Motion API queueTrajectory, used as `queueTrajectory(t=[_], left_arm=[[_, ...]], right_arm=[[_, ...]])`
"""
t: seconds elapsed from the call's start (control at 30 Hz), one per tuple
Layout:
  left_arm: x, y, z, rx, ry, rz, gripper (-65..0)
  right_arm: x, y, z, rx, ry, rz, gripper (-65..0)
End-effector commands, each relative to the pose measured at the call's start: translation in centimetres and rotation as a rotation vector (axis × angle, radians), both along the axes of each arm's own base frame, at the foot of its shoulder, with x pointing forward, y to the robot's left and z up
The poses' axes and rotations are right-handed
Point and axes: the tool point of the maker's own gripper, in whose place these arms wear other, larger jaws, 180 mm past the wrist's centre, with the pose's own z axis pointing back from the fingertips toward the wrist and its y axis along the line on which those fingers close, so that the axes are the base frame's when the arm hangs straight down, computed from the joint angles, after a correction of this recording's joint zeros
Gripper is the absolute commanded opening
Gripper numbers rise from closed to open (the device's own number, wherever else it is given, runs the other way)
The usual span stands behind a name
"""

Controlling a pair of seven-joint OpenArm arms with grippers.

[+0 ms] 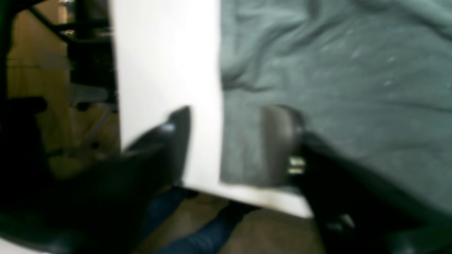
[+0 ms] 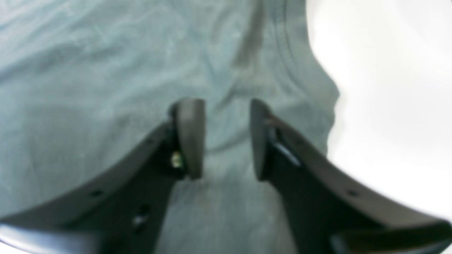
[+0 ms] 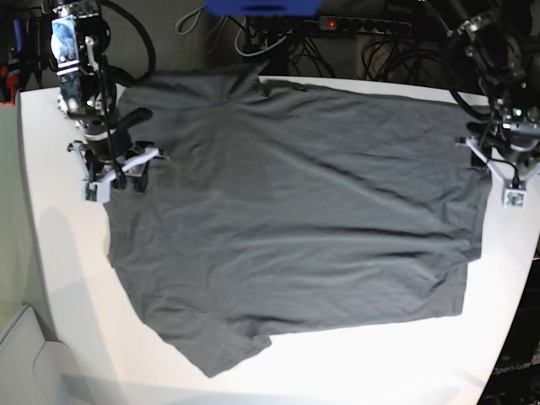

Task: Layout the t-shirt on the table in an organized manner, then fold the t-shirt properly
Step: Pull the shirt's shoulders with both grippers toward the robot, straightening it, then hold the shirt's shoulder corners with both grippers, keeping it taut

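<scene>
The dark grey t-shirt lies spread out and wrinkled on the white table. In the base view my right gripper is at the shirt's left edge and my left gripper is at its right edge. In the left wrist view the left gripper is open. It straddles the straight edge of the shirt, one finger over bare table. In the right wrist view the right gripper is open over the shirt, near a curved hem beside bare table. Neither holds cloth.
Cables and a power strip lie behind the table's far edge. The left gripper is close to a table corner, with floor and something blue below it. A dark frame stands beyond that edge.
</scene>
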Motion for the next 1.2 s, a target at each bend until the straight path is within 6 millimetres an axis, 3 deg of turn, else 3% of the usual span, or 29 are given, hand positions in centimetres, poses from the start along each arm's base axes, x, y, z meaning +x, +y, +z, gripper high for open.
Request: queueTrajectory(t=[0.0, 0.13, 0.3, 0.47, 0.67, 0.9, 1.17], left_arm=[[-0.6, 0.7, 0.7, 0.026, -0.01, 0.008, -21.6], [-3.7, 2.2, -0.1, 0.046, 0.067, 0.007, -13.4], [-5.7, 3.9, -1.6, 0.024, 0.131, 0.037, -13.0], [-5.4, 4.0, -3.4, -0.018, 0.122, 0.02, -13.0], [-5.6, 3.6, -6.8, -0.107, 0.127, 0.013, -12.7], [-4.7, 2.9, -7.1, -0.12, 0.114, -0.015, -12.4], [-3.2, 2.2, -7.3, -0.141, 0.099, -0.03, -12.4]], right_arm=[[0.4, -0.1, 1.3, -0.005, -0.049, 0.003, -37.2], [-1.3, -0.5, 0.7, -0.022, -0.016, 0.016, -32.5], [-3.3, -0.4, -0.7, -0.021, 0.037, 0.017, -28.7], [-5.3, -0.3, -2.0, -0.016, 0.089, 0.016, -25.7], [-6.7, -0.7, -2.0, -0.025, 0.103, 0.01, -25.9], [-7.3, -3.2, -0.3, -0.055, 0.076, -0.049, -25.8], [-9.1, -3.1, -1.1, -0.053, 0.119, -0.049, -25.9]])
